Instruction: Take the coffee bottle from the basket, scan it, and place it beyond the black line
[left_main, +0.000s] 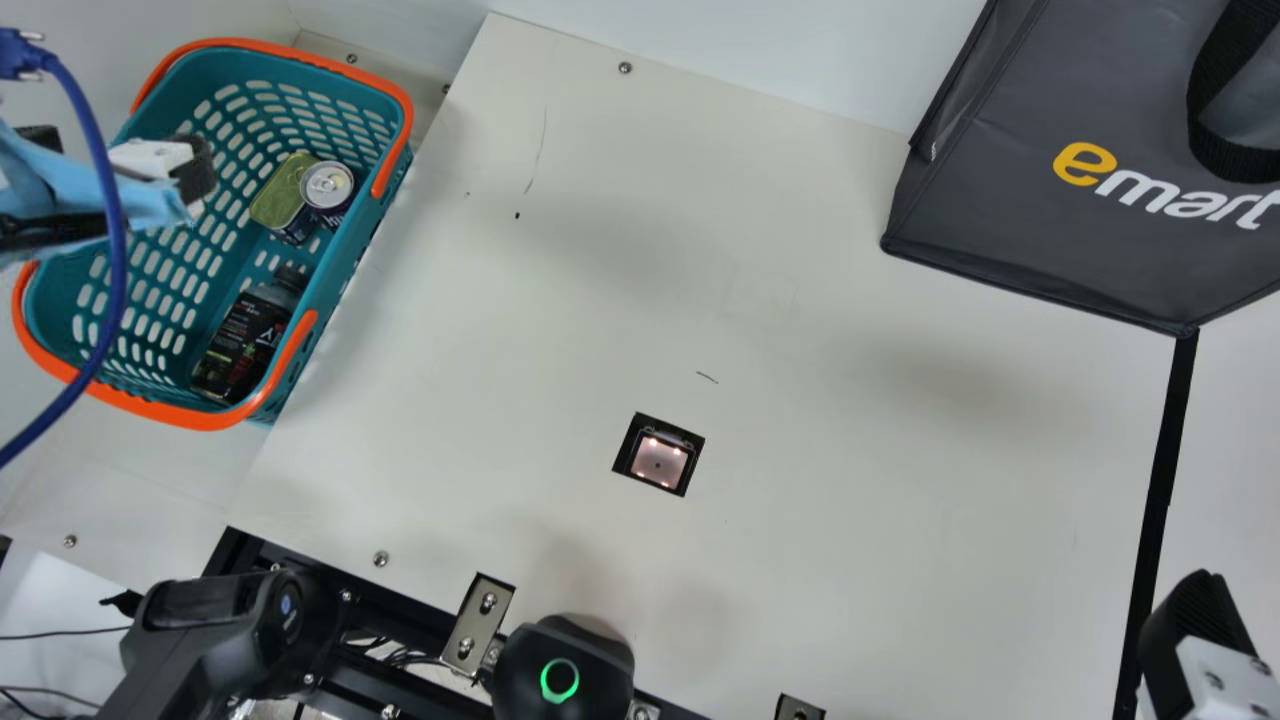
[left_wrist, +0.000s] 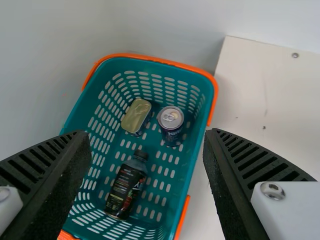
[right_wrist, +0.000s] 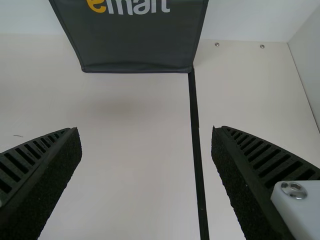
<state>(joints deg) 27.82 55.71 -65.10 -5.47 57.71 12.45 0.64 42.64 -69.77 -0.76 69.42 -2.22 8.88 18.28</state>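
Note:
In the main view my left gripper (left_main: 125, 160) hangs over the teal basket (left_main: 300, 345) at the far left. The dark coffee bottle (left_main: 245, 340) lies in the basket's near part. In the left wrist view the left gripper (left_wrist: 146, 137) stands open, and the coffee bottle (left_wrist: 126, 187) lies below it, apart from both fingers. My right gripper (left_main: 1195, 630) is at the main view's lower right corner, by the black line (left_main: 1160, 480). The right wrist view has the right gripper (right_wrist: 146, 134) open and empty above the table, the black line (right_wrist: 195, 130) running between its fingers.
A can (left_main: 327, 185) and a green-topped tin (left_main: 281, 192) share the basket. The square scanner window (left_main: 659, 460) is set into the middle of the table (left_main: 850, 560). A dark grey bag (left_main: 1040, 230) stands at the back right, and a blue cable (left_main: 118, 250) crosses above the basket.

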